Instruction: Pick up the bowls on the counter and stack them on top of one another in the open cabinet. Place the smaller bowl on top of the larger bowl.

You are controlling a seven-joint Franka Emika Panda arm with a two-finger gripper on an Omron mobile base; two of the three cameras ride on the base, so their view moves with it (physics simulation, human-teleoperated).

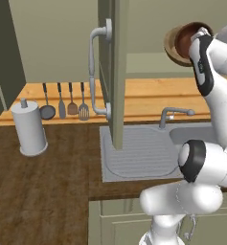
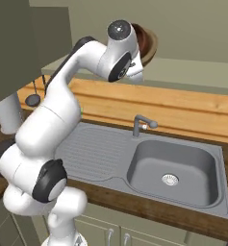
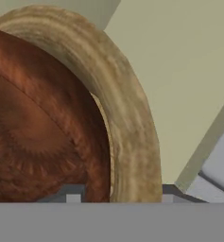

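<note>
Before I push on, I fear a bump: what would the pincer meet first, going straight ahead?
Probably the open cabinet, met by the nested bowls already held in the pincer; depth is unclear.

the smaller bowl (image 3: pixel 38 137), dark reddish-brown, sits nested inside the larger bowl (image 3: pixel 127 118), both tilted steeply.

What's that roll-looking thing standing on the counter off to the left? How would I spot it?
Start at the steel sink and follow the dark wooden counter leftward, past the hanging row of utensils on the wall. There stands the paper towel holder: an upright pale grey cylinder with a small knob on top. Nothing else on that counter stretch stands upright like it.
</note>
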